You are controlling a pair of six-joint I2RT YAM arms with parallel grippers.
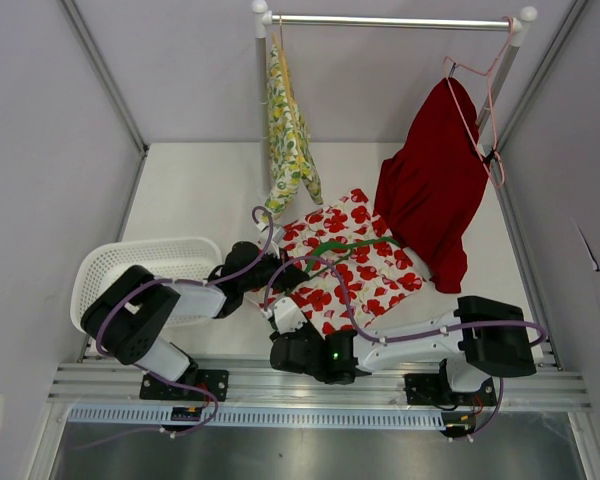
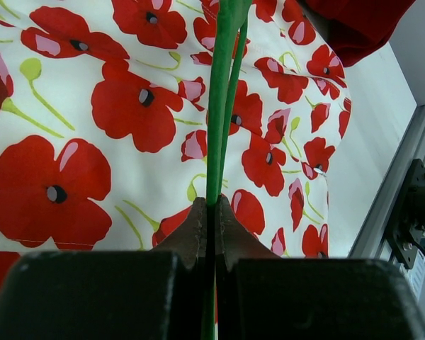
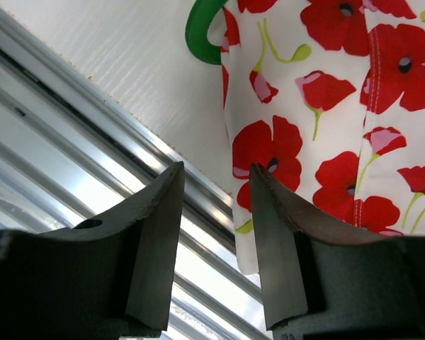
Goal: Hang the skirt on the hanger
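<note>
Green hanger [image 2: 223, 85] sits over the poppy skirt [image 2: 113, 106], pinched tight by the left tool [image 2: 211, 211], likely to steady it; right tool [image 3: 216, 184] is open, empty.

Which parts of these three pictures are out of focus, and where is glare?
Left wrist view: the black left gripper is blurred, while the white poppy-print skirt and thin green plastic hanger are sharp. Right wrist view: the open right gripper is soft, and the ribbed aluminium rail shows bright glare. Top external view: light even, no harsh shadows.
</note>
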